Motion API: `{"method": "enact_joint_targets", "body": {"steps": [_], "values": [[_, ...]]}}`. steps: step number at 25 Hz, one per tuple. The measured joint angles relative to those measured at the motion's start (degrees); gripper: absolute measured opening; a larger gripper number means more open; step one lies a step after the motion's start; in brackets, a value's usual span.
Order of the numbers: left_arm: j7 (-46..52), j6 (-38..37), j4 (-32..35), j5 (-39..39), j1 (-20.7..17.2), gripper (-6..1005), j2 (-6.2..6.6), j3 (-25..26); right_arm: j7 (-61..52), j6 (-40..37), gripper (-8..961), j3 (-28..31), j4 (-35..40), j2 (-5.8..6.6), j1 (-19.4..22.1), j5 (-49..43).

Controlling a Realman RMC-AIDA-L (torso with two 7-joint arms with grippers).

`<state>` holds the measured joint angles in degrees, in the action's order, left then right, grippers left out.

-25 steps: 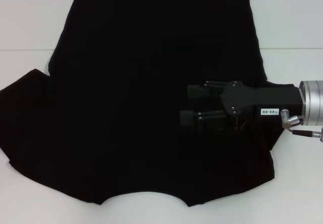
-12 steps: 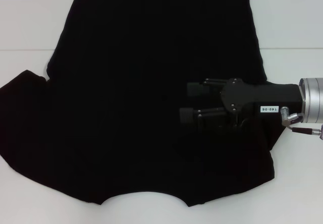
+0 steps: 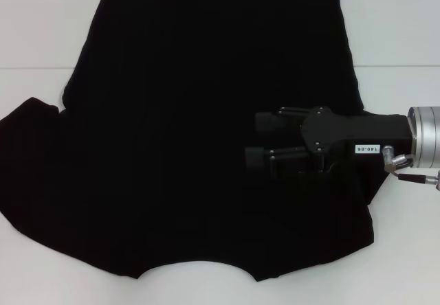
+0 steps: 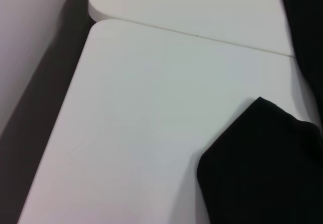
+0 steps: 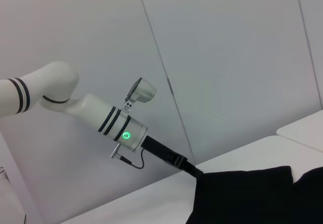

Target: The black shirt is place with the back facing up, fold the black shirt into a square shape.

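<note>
Black right gripper [image 3: 253,140] hovered over the right half of the black shirt [image 3: 192,113], jaws apart and released, nothing between them. Left gripper [image 5: 194,171] sat at the shirt's far edge in the right wrist view; its jaws were shut. Shirt lay spread flat across the white counter [image 3: 41,37], plain side up, left sleeve [image 3: 27,161] out flat.

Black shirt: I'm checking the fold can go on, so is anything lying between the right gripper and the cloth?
Nothing visible. The right gripper hangs directly over the black shirt, fingers apart, with only bare cloth under it.
</note>
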<state>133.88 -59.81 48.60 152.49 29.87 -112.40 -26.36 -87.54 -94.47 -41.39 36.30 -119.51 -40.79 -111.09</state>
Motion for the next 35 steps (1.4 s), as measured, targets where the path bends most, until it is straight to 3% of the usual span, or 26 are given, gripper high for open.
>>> {"method": "enact_joint_targets", "body": {"steps": [8,15,19,22,26,30,32,35], "values": [[-2.88,-5.34,1.46,-4.99,1.79,10,-0.50,-0.56,0.05,-0.40,915,0.06,-0.01,0.01,0.33,0.00],[-10.83,-15.22,3.97,-12.04,6.14,27,-4.04,-3.34,0.33,-0.46,915,0.09,-0.01,0.17,1.02,0.08],[-14.11,-16.37,3.30,-12.86,7.97,36,-7.12,-8.17,0.35,-0.47,915,0.09,-0.01,0.18,1.33,0.38],[-13.56,-16.05,2.24,-13.32,9.06,43,-8.34,-9.57,0.35,-0.59,915,0.09,-0.01,0.28,1.47,0.75],[-13.39,-15.15,1.65,-15.98,8.59,53,-8.42,-9.15,0.08,-0.66,915,0.08,0.21,0.57,1.50,1.03],[-15.00,-18.32,2.80,-21.96,5.91,100,-7.21,-8.91,-4.36,-0.66,914,1.51,1.79,1.46,1.84,1.06],[-19.28,-23.26,2.60,-27.41,4.31,180,-6.62,-8.60,-9.51,-0.12,914,2.63,2.60,2.71,2.11,0.92],[-31.00,-32.47,-1.46,-37.34,2.71,299,-5.95,-8.33,-19.10,2.25,914,3.36,2.76,5.83,2.39,-0.32]]}}
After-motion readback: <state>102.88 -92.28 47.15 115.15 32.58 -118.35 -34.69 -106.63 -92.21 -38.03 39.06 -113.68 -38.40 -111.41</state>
